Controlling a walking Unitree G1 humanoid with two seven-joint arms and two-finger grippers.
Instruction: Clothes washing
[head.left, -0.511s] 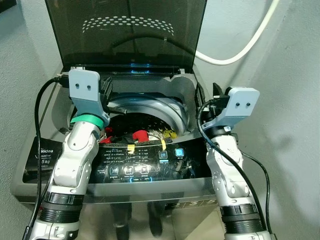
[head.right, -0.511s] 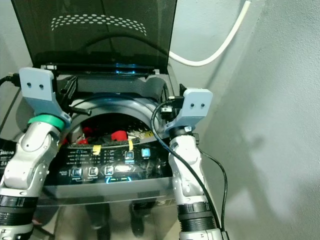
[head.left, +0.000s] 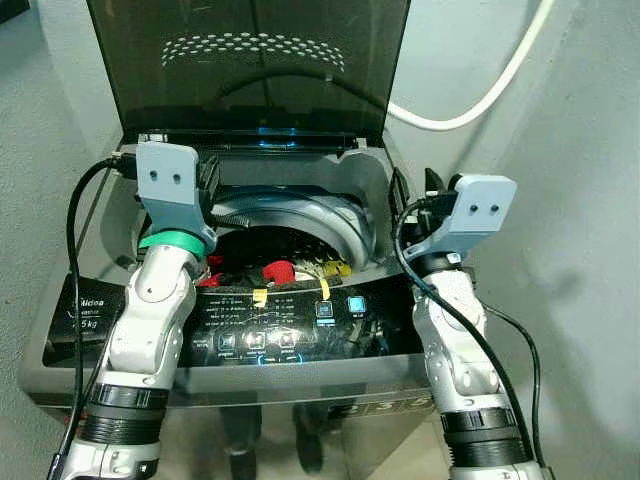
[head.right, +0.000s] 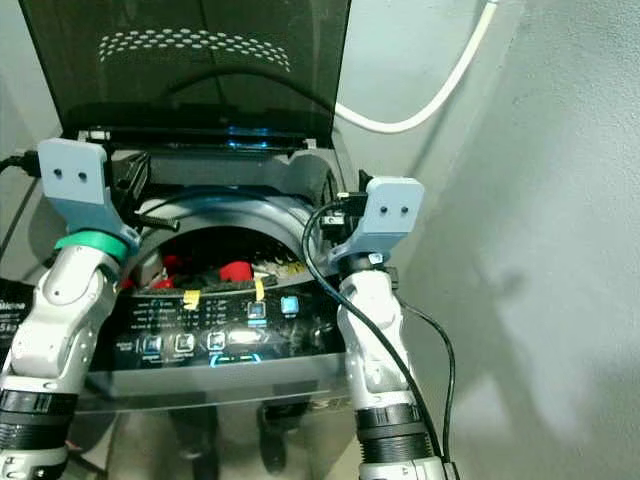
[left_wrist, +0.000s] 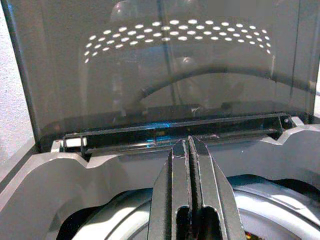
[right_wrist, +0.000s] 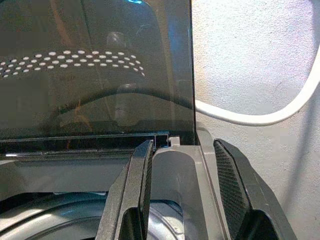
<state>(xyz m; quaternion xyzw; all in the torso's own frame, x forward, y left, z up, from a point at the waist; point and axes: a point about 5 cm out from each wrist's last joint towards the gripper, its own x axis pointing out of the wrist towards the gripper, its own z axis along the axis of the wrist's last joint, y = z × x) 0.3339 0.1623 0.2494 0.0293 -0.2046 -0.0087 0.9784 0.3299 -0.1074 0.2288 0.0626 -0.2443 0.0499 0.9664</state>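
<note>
Both my grippers hover over the open washing machine, left gripper pressed together, right gripper spread, with the laundry in the drum below and between them, nearer my left.

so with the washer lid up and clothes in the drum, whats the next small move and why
Probably back away from the washer with both arms held still, so the upright smoked transparent lid can be shut. The red and yellow clothes already lie in the drum, the dark control panel is lit, the right fingers are open, and the left gripper is shut and holds nothing.
</note>
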